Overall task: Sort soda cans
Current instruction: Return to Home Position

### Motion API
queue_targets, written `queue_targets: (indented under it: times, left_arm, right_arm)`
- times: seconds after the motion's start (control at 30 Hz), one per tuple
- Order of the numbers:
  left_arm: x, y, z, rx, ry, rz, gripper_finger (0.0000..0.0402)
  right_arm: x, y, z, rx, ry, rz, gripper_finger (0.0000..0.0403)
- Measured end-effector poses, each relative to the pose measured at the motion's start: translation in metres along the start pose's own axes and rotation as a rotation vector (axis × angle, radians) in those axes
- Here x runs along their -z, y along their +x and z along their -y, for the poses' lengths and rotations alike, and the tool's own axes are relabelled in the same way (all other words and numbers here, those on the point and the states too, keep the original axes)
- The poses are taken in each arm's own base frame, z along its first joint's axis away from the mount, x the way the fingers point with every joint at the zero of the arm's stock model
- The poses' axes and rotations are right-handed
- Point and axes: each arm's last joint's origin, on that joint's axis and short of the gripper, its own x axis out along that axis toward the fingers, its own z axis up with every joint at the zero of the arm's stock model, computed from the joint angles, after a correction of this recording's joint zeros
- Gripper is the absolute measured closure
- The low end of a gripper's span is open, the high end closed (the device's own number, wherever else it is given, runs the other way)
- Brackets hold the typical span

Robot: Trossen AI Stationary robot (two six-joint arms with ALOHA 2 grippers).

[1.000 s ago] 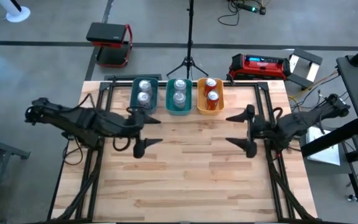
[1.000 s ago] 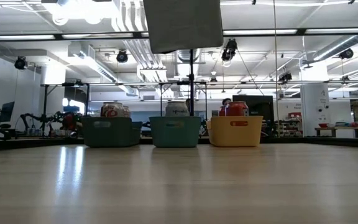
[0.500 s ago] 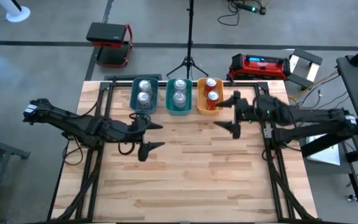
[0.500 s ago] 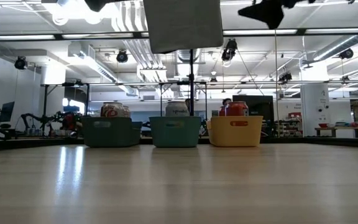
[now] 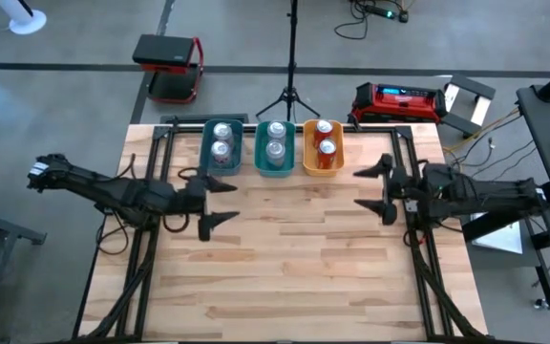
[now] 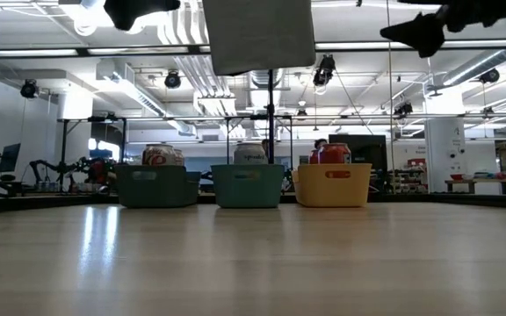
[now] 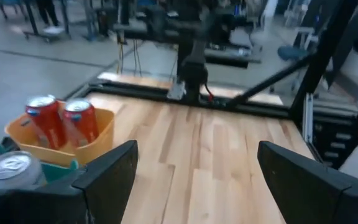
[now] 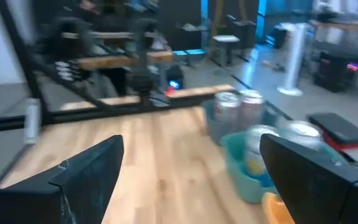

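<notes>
Six soda cans stand upright in three bins along the table's far edge. Two silver cans (image 5: 222, 139) sit in the dark teal bin (image 5: 206, 153), two more silver ones (image 5: 275, 139) in the lighter teal bin (image 5: 260, 153), and two red cans (image 5: 326, 138) in the orange bin (image 5: 307, 158). My left gripper (image 5: 216, 203) hovers open above the table, near the dark teal bin. My right gripper (image 5: 374, 188) hovers open, to the right of the orange bin. In the left wrist view the red cans (image 7: 61, 119) show beyond my open left gripper (image 7: 197, 180). The right wrist view shows silver cans (image 8: 238, 109) past my open right gripper (image 8: 191, 174).
Bare wooden tabletop (image 5: 294, 258) stretches from the bins to the near edge. In the low view the bins (image 6: 248, 186) line the far edge, with both grippers high at the picture's top. Arm mounts and black frames flank the table's left and right sides.
My right gripper swung toward the orange bin, then drew back toward the table's right and near side. My left gripper shifted slightly toward the table's left edge. Both stayed open. The cans and bins have not moved.
</notes>
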Motion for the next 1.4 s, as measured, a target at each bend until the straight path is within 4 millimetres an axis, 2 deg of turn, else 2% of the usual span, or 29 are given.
queue_targets:
  times: [0.1, 0.17, 0.27, 0.43, 0.6, 0.73, 0.93, 1.2, 1.4]
  left_arm:
    - [0.010, -0.011, -0.011, -0.012, 0.000, 0.050, 0.0086]
    - [0.018, -0.017, -0.016, -0.023, 0.001, 0.070, 0.0086]
    - [0.030, -0.024, -0.023, -0.026, -0.003, 0.096, 0.0086]
    - [0.047, -0.030, -0.033, 0.040, -0.012, 0.122, 0.0086]
    - [0.067, -0.032, -0.048, 0.080, -0.061, 0.089, 0.0086]
    - [0.081, -0.034, -0.056, 0.061, -0.059, 0.081, 0.0086]
    - [0.099, -0.043, -0.063, 0.045, -0.050, 0.118, 0.0086]
    - [0.128, -0.057, -0.071, 0.004, -0.046, 0.160, 0.0086]
    - [0.146, -0.062, -0.074, 0.009, -0.039, 0.200, 0.0086]
  right_arm:
    - [0.017, 0.000, -0.005, -0.030, -0.025, -0.045, 0.0029]
    - [0.023, -0.004, -0.004, 0.032, -0.037, -0.049, 0.0029]
    - [0.019, -0.014, -0.001, 0.112, -0.026, 0.024, 0.0029]
    - [0.022, -0.025, 0.000, 0.108, -0.004, 0.065, 0.0029]
    - [0.047, -0.027, 0.002, 0.116, -0.085, -0.107, 0.0029]
    - [0.061, -0.025, 0.003, 0.122, -0.068, -0.174, 0.0029]
    - [0.066, -0.025, 0.002, 0.054, -0.123, -0.099, 0.0029]
    - [0.082, -0.030, 0.005, 0.106, -0.129, 0.111, 0.0029]
    - [0.098, -0.023, 0.005, 0.075, -0.116, 0.136, 0.0029]
